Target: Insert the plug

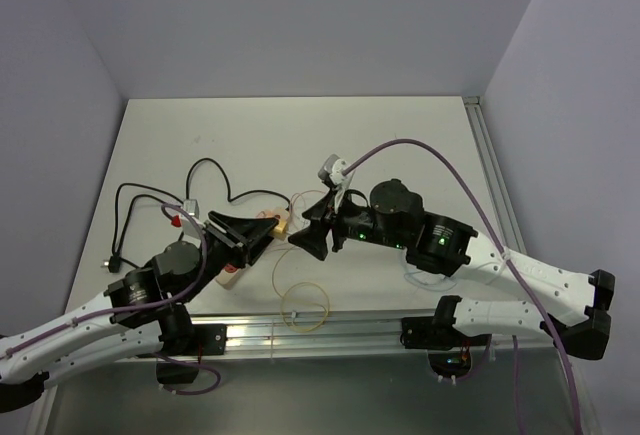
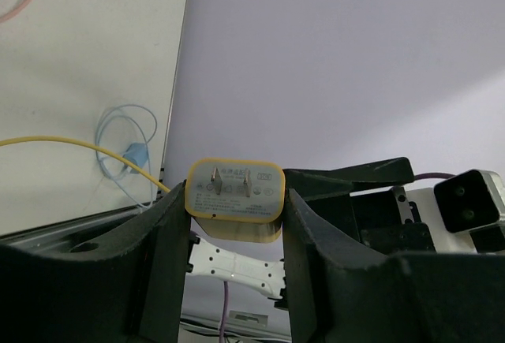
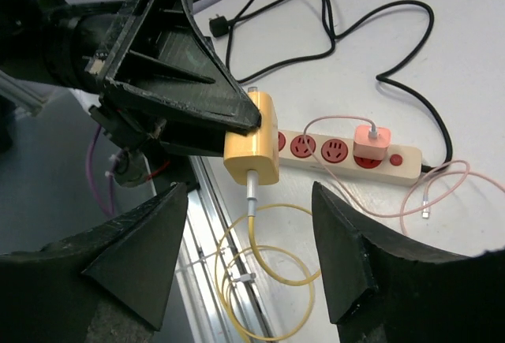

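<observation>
My left gripper clamps the yellow plug. My right gripper hangs released just opposite it, the power strip lying below them.

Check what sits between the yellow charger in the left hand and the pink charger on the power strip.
In the right wrist view, empty red sockets of the power strip and the pink charger's cable lie between the yellow charger and the pink charger.

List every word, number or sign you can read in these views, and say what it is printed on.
Grey print on the prong face of the yellow-rimmed wall charger: several lines, too small and blurred to read.
On the beige power strip with red sockets: no legible marks.
Nothing else shows any text.
</observation>
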Robot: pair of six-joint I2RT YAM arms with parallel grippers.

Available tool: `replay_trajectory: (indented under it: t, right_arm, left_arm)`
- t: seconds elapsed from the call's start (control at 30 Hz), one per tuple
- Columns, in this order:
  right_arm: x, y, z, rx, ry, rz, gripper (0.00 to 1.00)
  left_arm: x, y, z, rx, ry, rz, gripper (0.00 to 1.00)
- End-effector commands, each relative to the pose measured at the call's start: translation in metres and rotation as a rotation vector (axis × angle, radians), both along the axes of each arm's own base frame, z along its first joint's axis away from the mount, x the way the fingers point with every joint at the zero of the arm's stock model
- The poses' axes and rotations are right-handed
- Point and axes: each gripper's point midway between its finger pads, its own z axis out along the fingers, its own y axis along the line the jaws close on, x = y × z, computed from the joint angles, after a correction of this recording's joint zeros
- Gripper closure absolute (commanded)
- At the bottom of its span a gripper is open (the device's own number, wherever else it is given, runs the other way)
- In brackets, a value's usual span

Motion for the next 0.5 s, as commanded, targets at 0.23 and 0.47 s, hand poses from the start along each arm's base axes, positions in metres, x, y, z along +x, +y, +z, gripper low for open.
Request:
replay_trajectory:
  t: [0.23,0.47]
  right_arm:
    - [-0.007,0.018,0.017,0.014,-0.106,0.114,0.27]
    - [-0.001,0.03,0.012,0.018,-0.115,0.12,0.28]
  left_arm:
    - [-0.005,0.001,0.014,-0.093,0.054,-0.014,1.0]
    - [-0.008,-0.005,0.018,-0.138,0.064,-0.044,1.0]
